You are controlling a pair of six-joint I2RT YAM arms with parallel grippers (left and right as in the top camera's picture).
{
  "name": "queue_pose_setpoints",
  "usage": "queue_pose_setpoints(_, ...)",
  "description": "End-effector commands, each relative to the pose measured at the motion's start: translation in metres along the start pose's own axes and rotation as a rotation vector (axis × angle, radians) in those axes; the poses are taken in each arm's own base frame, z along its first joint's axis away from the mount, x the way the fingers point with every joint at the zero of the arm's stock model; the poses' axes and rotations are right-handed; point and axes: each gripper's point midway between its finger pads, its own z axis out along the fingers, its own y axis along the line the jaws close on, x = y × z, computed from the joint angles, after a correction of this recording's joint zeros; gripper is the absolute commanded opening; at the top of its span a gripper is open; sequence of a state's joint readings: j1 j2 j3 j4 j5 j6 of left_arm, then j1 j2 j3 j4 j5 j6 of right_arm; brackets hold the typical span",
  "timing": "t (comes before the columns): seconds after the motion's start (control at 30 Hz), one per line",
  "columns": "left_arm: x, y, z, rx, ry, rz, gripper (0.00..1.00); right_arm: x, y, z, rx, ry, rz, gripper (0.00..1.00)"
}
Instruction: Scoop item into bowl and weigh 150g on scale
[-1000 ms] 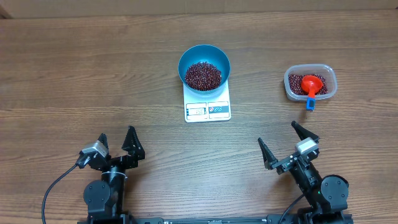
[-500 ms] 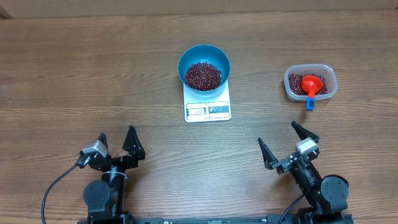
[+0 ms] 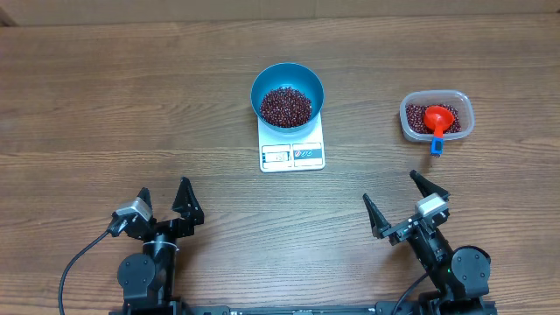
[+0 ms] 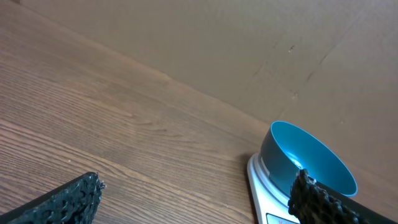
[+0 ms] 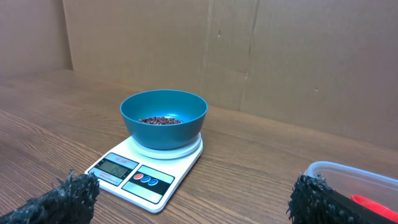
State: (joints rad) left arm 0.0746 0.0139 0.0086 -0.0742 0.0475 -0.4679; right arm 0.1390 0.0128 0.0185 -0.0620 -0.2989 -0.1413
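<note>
— Blue bowl (image 3: 287, 72) sits on the white scale (image 3: 292, 138), with adzuki-like beans (image 3: 285, 105) heaped inside. Is the weighing done?
— Likely the checking step; the display is too small to read. If short, the red scoop (image 3: 438, 119) in the clear tub (image 3: 466, 109) needs grasping.
— And the jaws?
— Both pairs are spread wide, empty, touching nothing, above the near table (image 3: 105, 105).

The overhead view looks straight down from high above the brown wooden table (image 3: 105, 87), robot side at 6 o'clock, with the round deep blue bowl (image 3: 287, 72) on the flat white rectangular scale (image 3: 291, 155) near centre. The left wrist view sits low, facing about 1 o'clock, and catches both at its 4 o'clock edge. The right wrist view, equally low, faces 11 o'clock and shares both, plus the clear plastic tub (image 5: 351, 177) at 4 o'clock.
</note>
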Motion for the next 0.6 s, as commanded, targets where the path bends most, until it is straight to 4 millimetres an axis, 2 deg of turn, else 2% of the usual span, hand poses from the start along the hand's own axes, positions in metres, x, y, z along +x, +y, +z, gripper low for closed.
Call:
queue_pose_setpoints(0.0,-0.001,0.002,0.000,-0.008,-0.010,0.019,1.00,0.002,0.000,0.000,0.005,-0.004,0.006,1.00)
queue_pose_setpoints(0.07,-0.001,0.001,0.000,-0.001,-0.009,0.018,1.00,0.002,0.000,0.000,0.005,-0.004,0.006,1.00)
queue_pose_setpoints(0.23,0.011,-0.012,0.001,0.080,0.049,0.216,0.99,0.002,0.000,0.000,0.005,-0.004,0.006,1.00)
queue_pose_setpoints(0.57,0.024,-0.033,-0.002,0.222,0.102,0.314,0.99,0.002,0.000,0.000,0.005,-0.004,0.006,1.00)
